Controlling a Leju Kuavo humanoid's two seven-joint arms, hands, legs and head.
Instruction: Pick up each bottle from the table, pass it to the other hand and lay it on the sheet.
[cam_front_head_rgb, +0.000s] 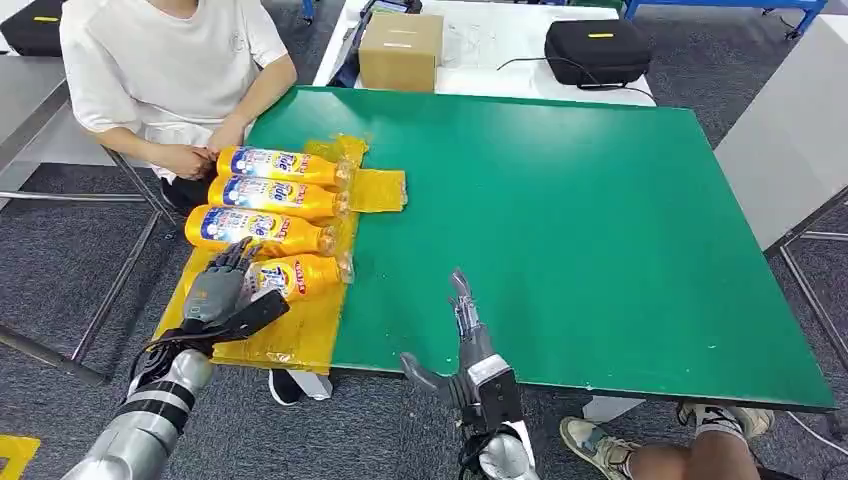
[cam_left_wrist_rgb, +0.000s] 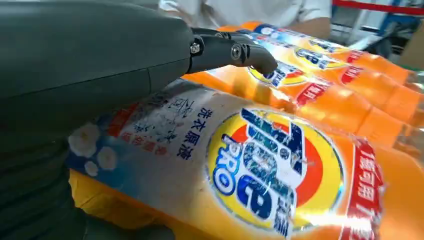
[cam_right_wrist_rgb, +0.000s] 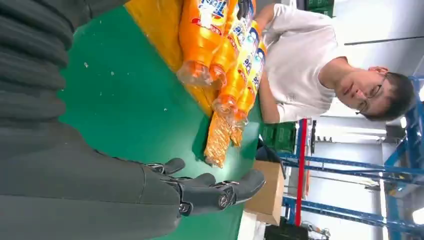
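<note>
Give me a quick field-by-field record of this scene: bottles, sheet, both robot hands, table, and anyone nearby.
bottles: four orange plastic detergent bottles, lying side by side, nearest one
sheet: yellow plastic sheet under the bottles, at the table's left edge
left hand: left hand rests on the nearest bottle; grip unclear
right hand: right hand open, over bare table, holding nothing
table: green table top
person: seated person in a white shirt, hands by the farthest bottle

Grey carpet floor (cam_front_head_rgb: 60, 270) surrounds a green table (cam_front_head_rgb: 600, 220) and blue shelving (cam_right_wrist_rgb: 350, 215).
</note>
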